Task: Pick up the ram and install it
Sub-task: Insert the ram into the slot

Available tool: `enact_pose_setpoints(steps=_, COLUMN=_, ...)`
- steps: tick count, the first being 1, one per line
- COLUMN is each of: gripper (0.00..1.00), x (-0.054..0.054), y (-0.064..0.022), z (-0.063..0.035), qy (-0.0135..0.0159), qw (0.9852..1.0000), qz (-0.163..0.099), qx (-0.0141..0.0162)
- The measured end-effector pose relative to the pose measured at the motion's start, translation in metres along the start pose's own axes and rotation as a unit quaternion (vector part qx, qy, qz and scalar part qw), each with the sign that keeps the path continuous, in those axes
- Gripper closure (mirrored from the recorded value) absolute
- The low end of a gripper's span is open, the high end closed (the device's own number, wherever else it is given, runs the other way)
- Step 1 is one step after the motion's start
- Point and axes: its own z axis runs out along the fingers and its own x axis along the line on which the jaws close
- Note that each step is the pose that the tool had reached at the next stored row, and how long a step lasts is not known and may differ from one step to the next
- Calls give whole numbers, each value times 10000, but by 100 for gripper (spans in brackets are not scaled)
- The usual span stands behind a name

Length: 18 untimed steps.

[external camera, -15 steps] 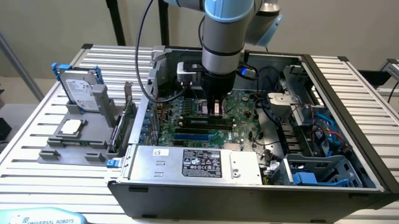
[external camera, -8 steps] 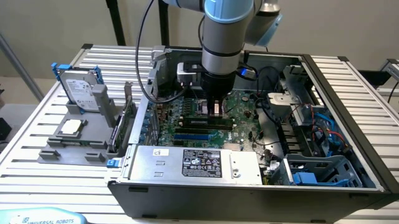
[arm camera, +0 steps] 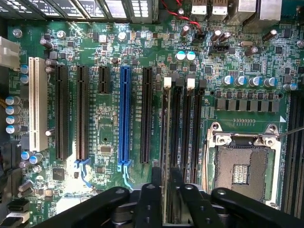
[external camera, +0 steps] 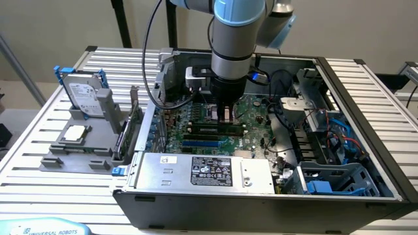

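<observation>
1. A slatted metal table (external camera: 39,161) stands against a plain pale wall, and on it lies an open computer case (external camera: 261,205) with its side off.
2. At the exterior view's left, a grey holder (external camera: 78,147) carries a hard drive (external camera: 85,93) with blue rails standing upright. An expansion card (external camera: 127,132) stands on edge just beside the case wall.
3. The arm reaches straight down into the case, and the gripper (external camera: 220,113) is low over the motherboard (arm camera: 109,142), behind the silver power supply (external camera: 202,171).
4. The wrist view looks down along the board. It shows a white slot (arm camera: 37,109), a blue slot (arm camera: 124,118) among black ones, and the bare CPU socket (arm camera: 240,171).
5. The ram (arm camera: 166,142) shows there edge-on, standing in the memory slot next to the black card slots, with white latches at the far end of the slots.
6. The two dark fingers (arm camera: 154,194) are parted a little and straddle the near end of the ram's top edge. They have nothing lifted.
7. Room is tight inside. Cables and a drive cage (external camera: 333,181) crowd the exterior view's right, and the case walls rise on every side. Only the space above is open.
</observation>
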Motion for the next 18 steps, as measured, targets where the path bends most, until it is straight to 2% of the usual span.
enact_pose_setpoints(steps=1, gripper=72, x=0, y=0, z=0, qy=0, qw=10000, qz=0, qx=0)
enact_pose_setpoints(steps=10, gripper=72, x=0, y=26, z=-165, qy=-20, qw=10000, qz=0, qx=-1)
enact_pose_setpoints(steps=14, gripper=72, x=0, y=48, z=-202, qy=-31, qw=10000, qz=0, qx=-1)
enact_pose_setpoints(steps=15, gripper=74, x=0, y=49, z=-202, qy=-32, qw=10000, qz=0, qx=0)
enact_pose_setpoints(steps=16, gripper=81, x=0, y=49, z=-202, qy=-32, qw=10000, qz=0, qx=0)
enact_pose_setpoints(steps=17, gripper=81, x=0, y=49, z=-202, qy=-32, qw=10000, qz=0, qx=0)
enact_pose_setpoints(steps=18, gripper=87, x=0, y=49, z=-203, qy=-31, qw=10000, qz=0, qx=-1)
